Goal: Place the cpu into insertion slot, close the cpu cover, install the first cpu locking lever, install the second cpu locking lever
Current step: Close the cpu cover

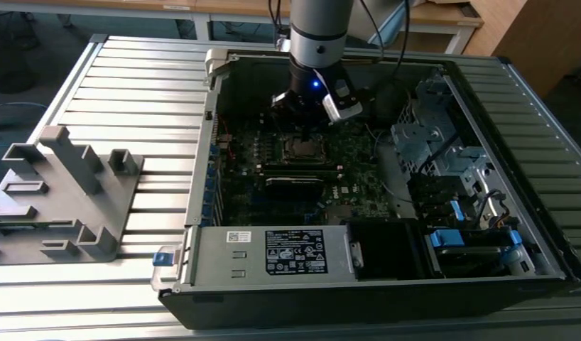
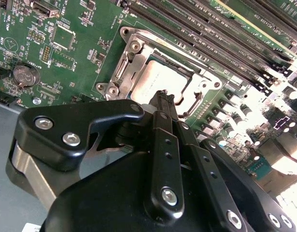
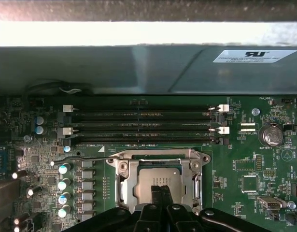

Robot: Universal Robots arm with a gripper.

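An open computer case (image 1: 366, 307) lies on the ribbed metal surface (image 1: 129, 85), with a grey plastic fixture (image 1: 58, 192) beside it toward the exterior view's left and a labelled silver power supply (image 1: 271, 252) and blue-tabbed drive bays (image 1: 452, 238) inside it.

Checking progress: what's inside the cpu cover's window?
The cpu shows through the cover, silver top up. The hand hides one edge; the slot beneath is covered.
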